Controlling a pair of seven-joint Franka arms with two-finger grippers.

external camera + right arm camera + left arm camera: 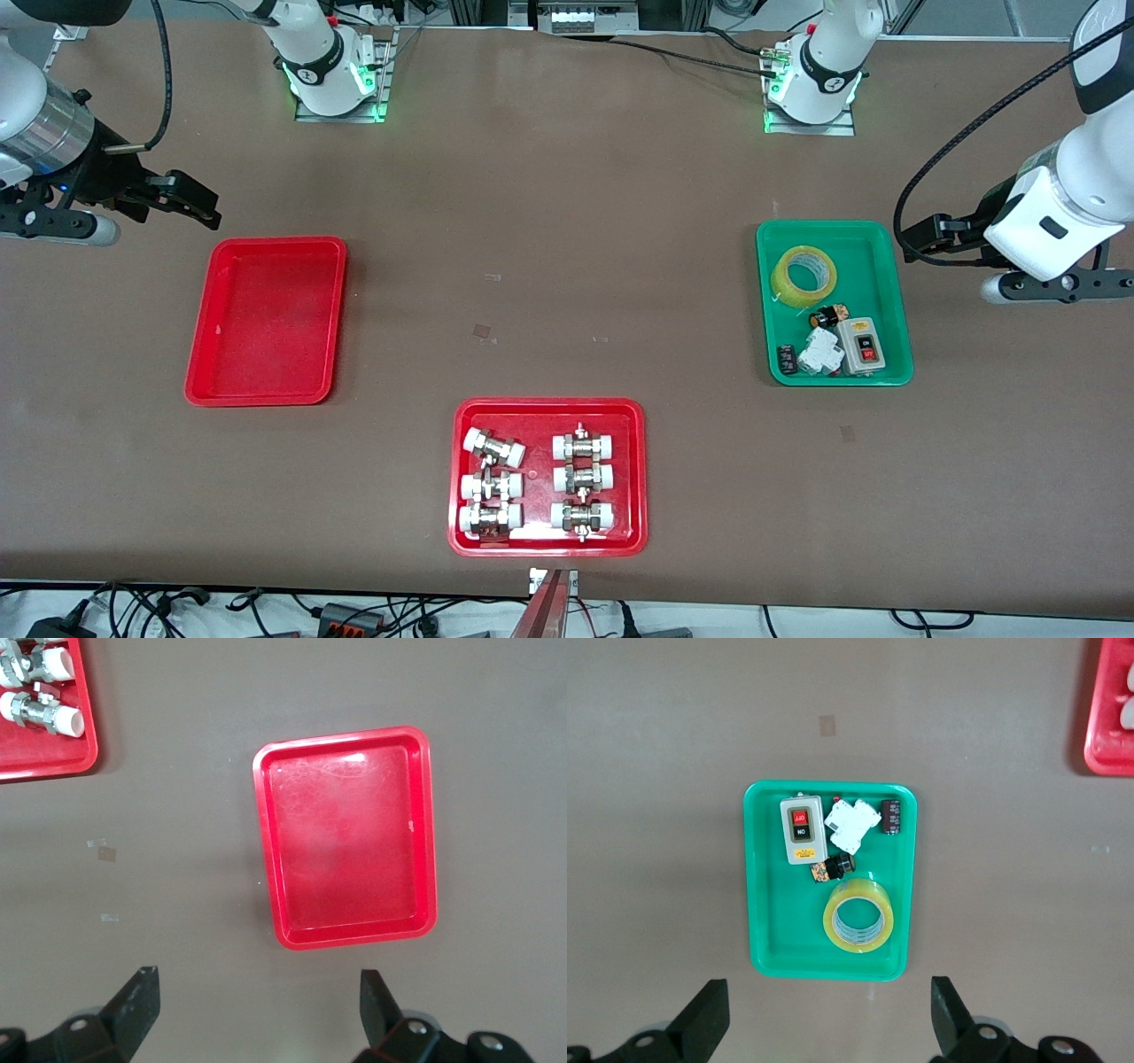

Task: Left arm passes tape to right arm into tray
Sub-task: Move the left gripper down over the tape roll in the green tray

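Observation:
The tape [803,276], a yellowish translucent roll, lies flat in the green tray [850,241] at the left arm's end of the table. It also shows in the left wrist view [858,919]. My left gripper [918,239] is open and empty, up in the air over the table beside the green tray; its jaws [830,1019] stand wide apart. The plain red tray [266,321] lies at the right arm's end and holds nothing; it also shows in the right wrist view [345,837]. My right gripper [197,206] is open and empty over the table beside that tray's corner [257,1005].
The green tray also holds a grey switch box [861,346], a white breaker [819,352] and small black parts. A wider red tray [547,409] with several white-capped metal fittings sits at the table's edge nearest the front camera.

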